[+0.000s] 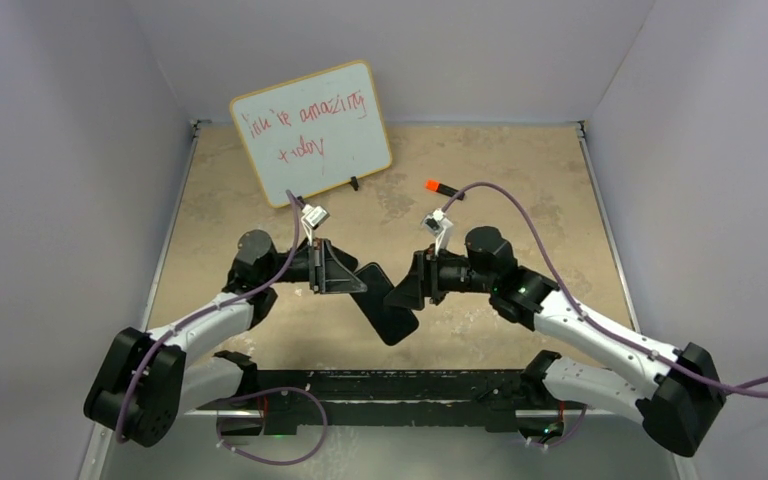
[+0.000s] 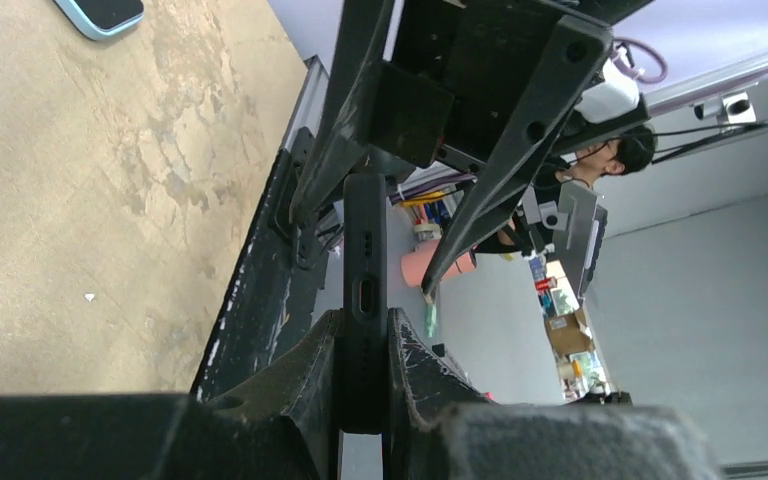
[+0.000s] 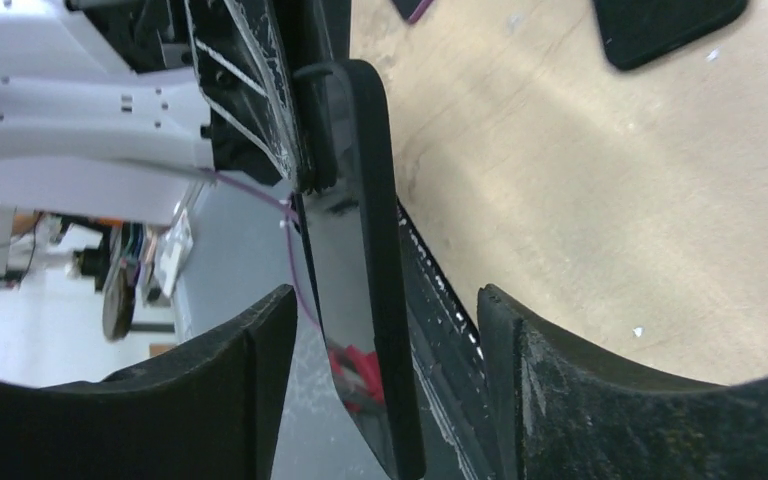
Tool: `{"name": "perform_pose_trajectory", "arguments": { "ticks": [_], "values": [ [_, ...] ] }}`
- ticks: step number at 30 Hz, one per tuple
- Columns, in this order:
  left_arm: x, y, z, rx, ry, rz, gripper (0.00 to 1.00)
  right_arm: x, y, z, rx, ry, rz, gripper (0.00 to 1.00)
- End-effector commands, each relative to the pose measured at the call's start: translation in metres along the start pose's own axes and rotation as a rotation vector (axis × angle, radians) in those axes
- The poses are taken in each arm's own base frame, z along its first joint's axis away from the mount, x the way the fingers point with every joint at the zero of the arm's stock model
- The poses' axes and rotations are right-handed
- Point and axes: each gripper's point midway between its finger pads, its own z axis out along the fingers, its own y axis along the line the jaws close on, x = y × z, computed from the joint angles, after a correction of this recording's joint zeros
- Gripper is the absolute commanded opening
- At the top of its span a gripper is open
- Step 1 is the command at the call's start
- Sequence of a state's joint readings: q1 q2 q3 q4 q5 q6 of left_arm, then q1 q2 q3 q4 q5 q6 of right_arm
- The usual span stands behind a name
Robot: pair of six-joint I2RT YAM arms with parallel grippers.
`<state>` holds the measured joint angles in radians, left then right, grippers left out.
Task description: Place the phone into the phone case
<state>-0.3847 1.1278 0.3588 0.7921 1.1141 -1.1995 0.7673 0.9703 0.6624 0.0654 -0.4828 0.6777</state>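
L gripper [image 2: 365,325] is clamped on the phone case [image 2: 365,260], fingers [image 2: 312,370] pinching both faces. I'm seeing the port edge head-on in the L wrist cam. It's held up off the table [image 1: 520,190], tilted, btwn the two arms. Phone [image 3: 340,290] looks seated in it: glossy face w/ black rim alongside. R gripper [image 3: 385,300] is spread wide. In its cam the phone's free end sits in the gap, and neither finger [image 3: 560,390] touches it afaict.
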Motion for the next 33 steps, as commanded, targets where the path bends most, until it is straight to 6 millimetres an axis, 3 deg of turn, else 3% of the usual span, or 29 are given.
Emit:
{"name": "perform_pose_trajectory", "arguments": {
  "ticks": [1,6,8,10,12,14,15,24,33],
  "values": [
    [-0.009,-0.022,0.002,0.073,0.033,0.172,0.0,0.01,0.026,0.006,-0.189,0.084,-0.042,0.64],
    [-0.01,-0.02,0.003,0.075,0.043,0.161,0.02,0.014,0.027,0.015,-0.25,0.089,0.035,0.3],
    [-0.012,-0.02,0.004,0.068,0.045,0.149,0.14,0.011,0.026,0.018,-0.258,0.068,0.071,0.13],
    [-0.015,-0.022,0.004,0.064,0.039,0.143,0.27,0.004,0.028,0.02,-0.266,0.03,0.105,0.02],
    [-0.02,-0.026,0.005,0.055,0.022,0.145,0.37,-0.003,0.029,0.021,-0.268,-0.013,0.131,0.0],
    [-0.025,-0.019,0.006,0.006,0.009,0.119,0.59,-0.013,0.028,0.022,-0.258,-0.068,0.166,0.0],
    [-0.028,-0.016,0.006,-0.015,-0.001,0.119,0.63,-0.018,0.027,0.022,-0.254,-0.098,0.185,0.0],
    [-0.041,-0.016,0.005,-0.037,-0.153,0.026,0.67,-0.053,0.007,0.017,-0.209,-0.365,0.382,0.0],
    [-0.034,-0.011,0.001,-0.04,-0.195,-0.053,0.71,-0.076,-0.01,-0.001,-0.165,-0.572,0.459,0.0]
  ]
}}
